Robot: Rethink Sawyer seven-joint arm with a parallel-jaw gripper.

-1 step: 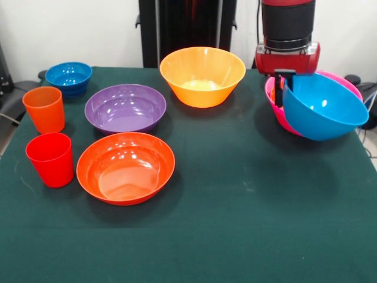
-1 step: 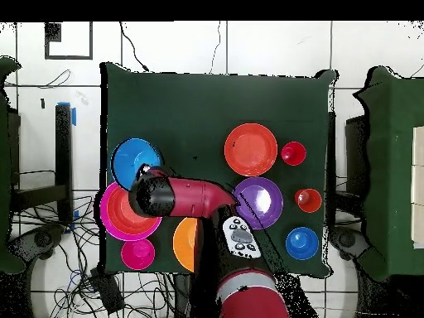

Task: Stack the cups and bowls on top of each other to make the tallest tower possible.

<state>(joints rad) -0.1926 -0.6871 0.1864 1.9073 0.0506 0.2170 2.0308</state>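
Note:
My gripper [image 1: 283, 94] is shut on the rim of a large blue bowl [image 1: 323, 107], which hangs tilted at the right of the table. Right behind it stands the tower, a large pink bowl [image 1: 276, 114] with a red-orange bowl [image 2: 124, 217] nested inside. From overhead the blue bowl [image 2: 134, 161] sits just beside the pink bowl's rim [image 2: 106, 217], and the wrist hides the gripper. On the table stand a yellow-orange bowl [image 1: 202, 75], a purple bowl [image 1: 125, 108], a second red-orange bowl [image 1: 125, 168], a small blue bowl [image 1: 69, 76], an orange cup [image 1: 44, 109] and a red cup [image 1: 51, 159].
A small pink-red bowl [image 2: 137, 253] stands by the table's edge next to the tower. The arm [image 2: 195, 197] reaches across the yellow-orange bowl [image 2: 184, 244] and hides part of it.

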